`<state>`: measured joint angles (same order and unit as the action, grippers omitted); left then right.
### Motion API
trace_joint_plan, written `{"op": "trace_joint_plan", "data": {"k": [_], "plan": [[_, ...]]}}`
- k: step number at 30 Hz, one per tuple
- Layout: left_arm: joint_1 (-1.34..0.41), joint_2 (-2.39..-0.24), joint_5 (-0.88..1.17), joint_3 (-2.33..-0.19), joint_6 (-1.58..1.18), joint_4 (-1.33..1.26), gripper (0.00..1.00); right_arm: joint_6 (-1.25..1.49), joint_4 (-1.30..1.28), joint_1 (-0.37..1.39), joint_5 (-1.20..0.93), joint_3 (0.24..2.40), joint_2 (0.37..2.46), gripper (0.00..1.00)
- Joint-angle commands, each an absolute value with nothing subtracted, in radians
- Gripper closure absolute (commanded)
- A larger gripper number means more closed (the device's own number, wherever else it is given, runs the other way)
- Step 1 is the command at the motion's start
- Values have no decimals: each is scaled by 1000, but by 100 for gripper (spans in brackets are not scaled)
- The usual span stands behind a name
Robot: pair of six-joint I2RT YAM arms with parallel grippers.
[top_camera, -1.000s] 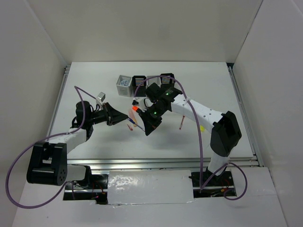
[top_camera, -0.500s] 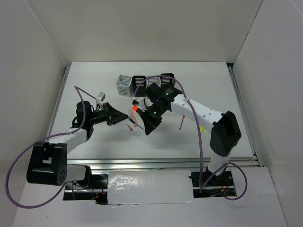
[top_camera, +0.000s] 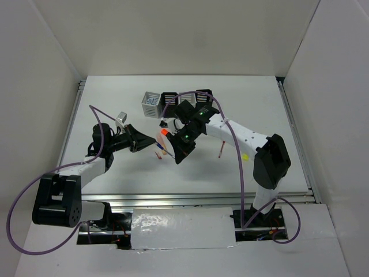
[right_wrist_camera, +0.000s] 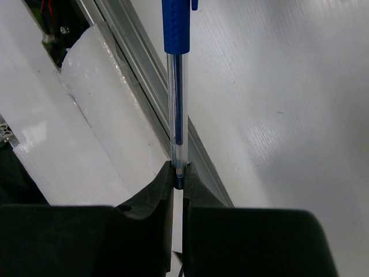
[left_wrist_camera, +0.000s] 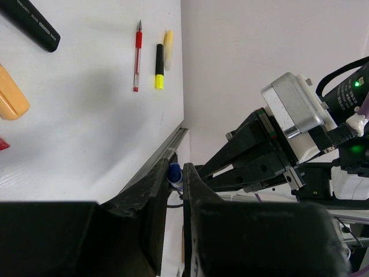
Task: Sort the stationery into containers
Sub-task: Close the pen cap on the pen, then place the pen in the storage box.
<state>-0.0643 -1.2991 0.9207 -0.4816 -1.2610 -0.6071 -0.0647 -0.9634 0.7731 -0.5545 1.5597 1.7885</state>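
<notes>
The thin blue pen is gripped at both ends. My right gripper is shut on its clear lower end, and the pen stands straight out from the jaws. My left gripper is shut on the pen's blue end. In the top view the two grippers, left and right, meet at mid-table in front of the row of slatted cups. The thin red pen, the yellow-black highlighter and the peach marker lie together on the table.
An orange-tipped highlighter lies between the grippers and the cups. A black marker body, an orange piece and a small red piece lie at the left of the left wrist view. The front rail runs below the pen.
Both grippers stay shut on the blue pen. The right arm's wrist has shifted slightly left and back; the left gripper has barely moved.
</notes>
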Motion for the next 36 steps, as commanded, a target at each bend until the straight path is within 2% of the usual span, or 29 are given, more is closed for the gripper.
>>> {"op": "trace_joint_plan", "data": {"k": [1, 7, 11, 16, 18, 20, 24, 28, 32, 35, 36], "plan": [[-160, -1281, 1140, -457, -1249, -586, 100, -41, -520, 784, -565, 1675, 1796, 100], [-153, -1273, 1134, -491, -1186, -498, 100, -44, -522, 784, -565, 1645, 1775, 100], [-88, -1285, 1121, -534, -1144, -451, 100, -46, -523, 784, -555, 1585, 1711, 100], [-55, -1302, 1120, -566, -1207, -524, 100, -45, -554, 784, -540, 1543, 1667, 99], [-55, -1304, 1115, -574, -1216, -543, 100, -40, -558, 782, -531, 1539, 1658, 89], [-52, -1301, 1112, -586, -1210, -538, 100, -32, -554, 779, -534, 1525, 1645, 87], [-38, -1299, 1104, -615, -1195, -529, 100, -34, -554, 773, -540, 1505, 1632, 94], [-8, -1313, 1091, -656, -1189, -537, 100, -40, -575, 769, -549, 1491, 1622, 92], [-5, -1328, 1069, -733, -1120, -471, 100, -35, -558, 764, -546, 1453, 1585, 81], [-5, -1336, 1063, -764, -1062, -436, 100, -32, -568, 765, -543, 1457, 1568, 64], [-5, -1341, 1063, -768, -1054, -437, 100, -31, -569, 762, -537, 1457, 1563, 51]]}}
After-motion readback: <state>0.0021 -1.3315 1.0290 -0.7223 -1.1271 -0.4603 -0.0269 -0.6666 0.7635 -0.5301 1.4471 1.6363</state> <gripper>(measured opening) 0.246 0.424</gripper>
